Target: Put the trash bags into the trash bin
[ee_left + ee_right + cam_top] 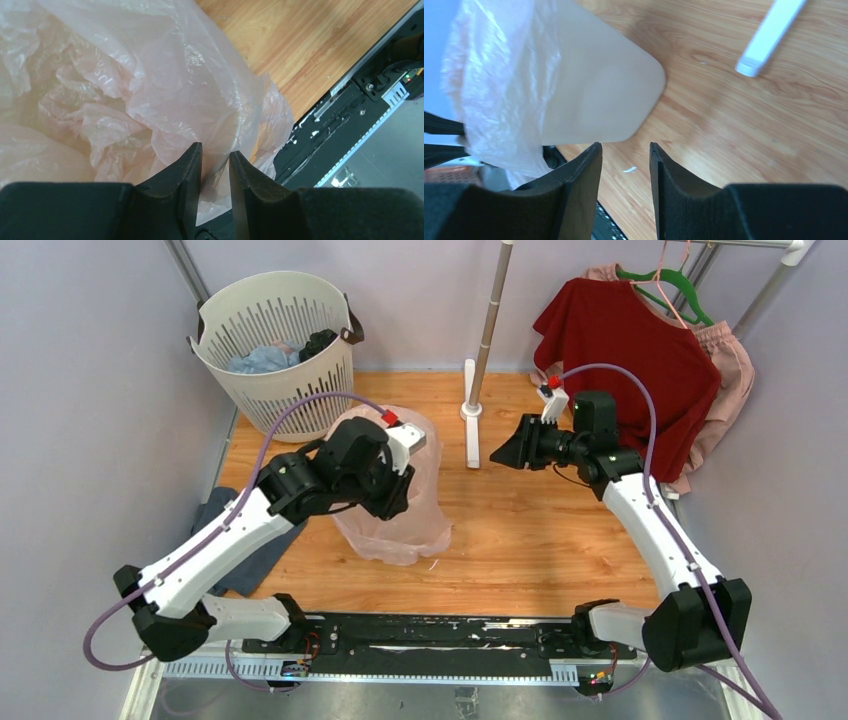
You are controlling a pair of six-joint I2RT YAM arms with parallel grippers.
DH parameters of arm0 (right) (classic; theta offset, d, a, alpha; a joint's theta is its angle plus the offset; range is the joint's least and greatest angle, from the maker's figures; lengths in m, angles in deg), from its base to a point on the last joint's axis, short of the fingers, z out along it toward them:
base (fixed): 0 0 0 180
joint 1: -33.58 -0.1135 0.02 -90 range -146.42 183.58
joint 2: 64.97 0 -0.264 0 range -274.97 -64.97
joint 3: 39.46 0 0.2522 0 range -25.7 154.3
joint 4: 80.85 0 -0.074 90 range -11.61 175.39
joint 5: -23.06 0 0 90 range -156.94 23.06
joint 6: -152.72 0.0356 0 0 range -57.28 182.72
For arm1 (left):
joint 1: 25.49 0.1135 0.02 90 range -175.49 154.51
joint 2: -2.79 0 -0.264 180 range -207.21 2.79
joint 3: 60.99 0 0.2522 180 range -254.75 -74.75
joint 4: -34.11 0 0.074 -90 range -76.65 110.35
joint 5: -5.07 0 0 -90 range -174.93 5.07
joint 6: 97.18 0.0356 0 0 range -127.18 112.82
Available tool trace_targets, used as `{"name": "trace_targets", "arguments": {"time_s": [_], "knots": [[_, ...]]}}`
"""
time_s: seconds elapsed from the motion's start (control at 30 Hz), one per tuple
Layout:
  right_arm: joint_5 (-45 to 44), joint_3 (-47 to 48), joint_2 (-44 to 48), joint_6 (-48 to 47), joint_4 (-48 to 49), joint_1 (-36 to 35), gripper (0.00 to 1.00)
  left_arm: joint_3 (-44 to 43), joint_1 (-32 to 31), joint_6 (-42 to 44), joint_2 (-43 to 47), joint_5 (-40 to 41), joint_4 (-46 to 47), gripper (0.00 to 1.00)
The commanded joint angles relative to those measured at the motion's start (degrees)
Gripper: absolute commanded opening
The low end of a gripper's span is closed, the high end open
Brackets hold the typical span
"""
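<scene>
The pale-pink translucent trash bag (405, 525) is draped over the cream-beige trash bin, which stands left of centre on the wooden floor. In the top view the bag hides most of the bin. My left gripper (398, 492) is at the bag's top. In the left wrist view its jaws (216, 148) are nearly closed, with a fold of the crinkly bag (165, 85) pinched between them. My right gripper (502, 454) hovers right of the bin, open and empty. The right wrist view shows its jaws (624, 145) apart above bare floor, the bin's smooth wall (599, 90), and the bag (499, 85) over its left part.
A white slotted basket (275, 340) with clothes stands at the back left. A white pole (487, 330) and its foot (769, 35) stand behind centre. A red shirt (620, 360) and pink garment (730, 370) hang at back right. A blue-grey cloth (250, 550) lies left. A black rail (430, 635) runs along the front.
</scene>
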Motion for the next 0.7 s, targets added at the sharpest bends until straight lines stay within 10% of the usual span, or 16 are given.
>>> {"name": "trace_targets", "arguments": {"time_s": [0.0, 0.5, 0.67], "knots": [[10.77, -1.51, -1.82, 6.74, 12.36, 0.46, 0.45, 3.80, 0.17, -3.06, 5.16, 2.99, -5.54, 0.32], [21.42, -0.78, -15.11, 22.27, 41.38, -6.69, 0.46, 8.44, 0.17, -4.02, 6.85, 2.42, -5.45, 0.38], [21.10, -0.87, -17.76, 26.50, 47.57, -8.74, 0.68, 5.78, 0.17, -1.46, 3.45, 1.13, -5.47, 0.34]]}}
